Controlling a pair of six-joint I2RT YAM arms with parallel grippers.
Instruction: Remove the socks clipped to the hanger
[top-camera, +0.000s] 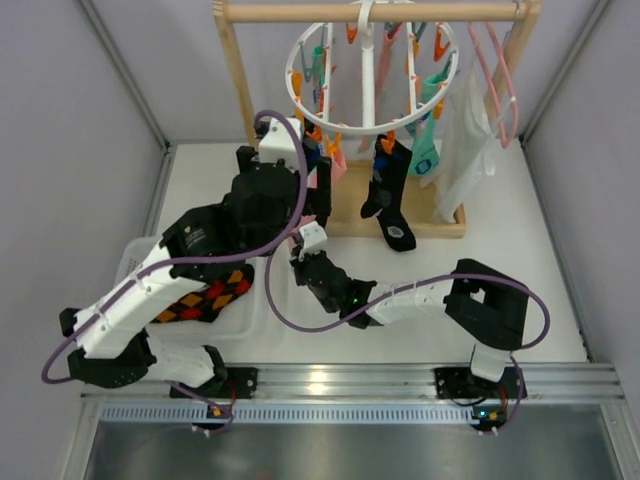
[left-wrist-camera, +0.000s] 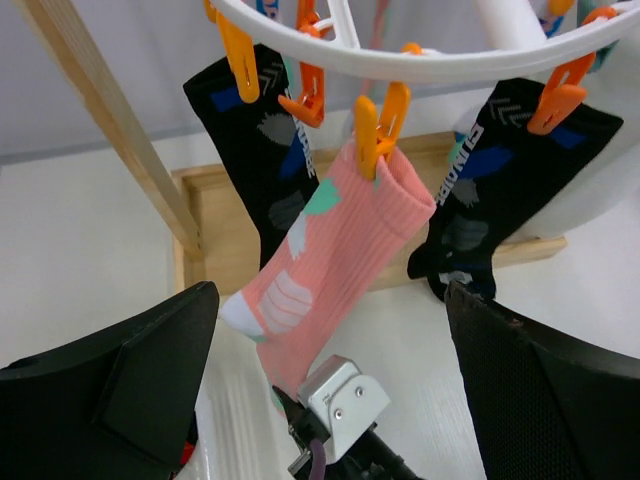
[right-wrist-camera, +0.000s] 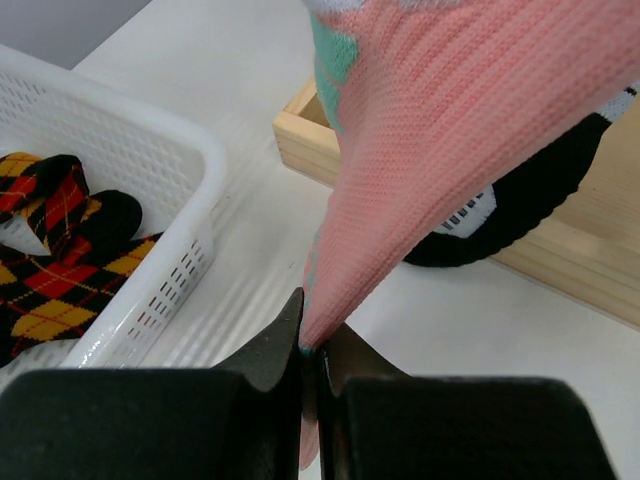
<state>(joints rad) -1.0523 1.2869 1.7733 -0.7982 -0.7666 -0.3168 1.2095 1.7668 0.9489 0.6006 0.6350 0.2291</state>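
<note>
Right jaws clench the toe of the pink sock clipped to the hanger; left jaws gape released below it.

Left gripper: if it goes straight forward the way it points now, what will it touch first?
Most likely the pink sock, which hangs from an orange clip straight ahead, between the open fingers of the left gripper. The right gripper pinches its lower end. The exact depth is unclear.

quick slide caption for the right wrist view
Right gripper pinching the lower end of the pink sock, white basket holding an argyle sock alongside.
</note>
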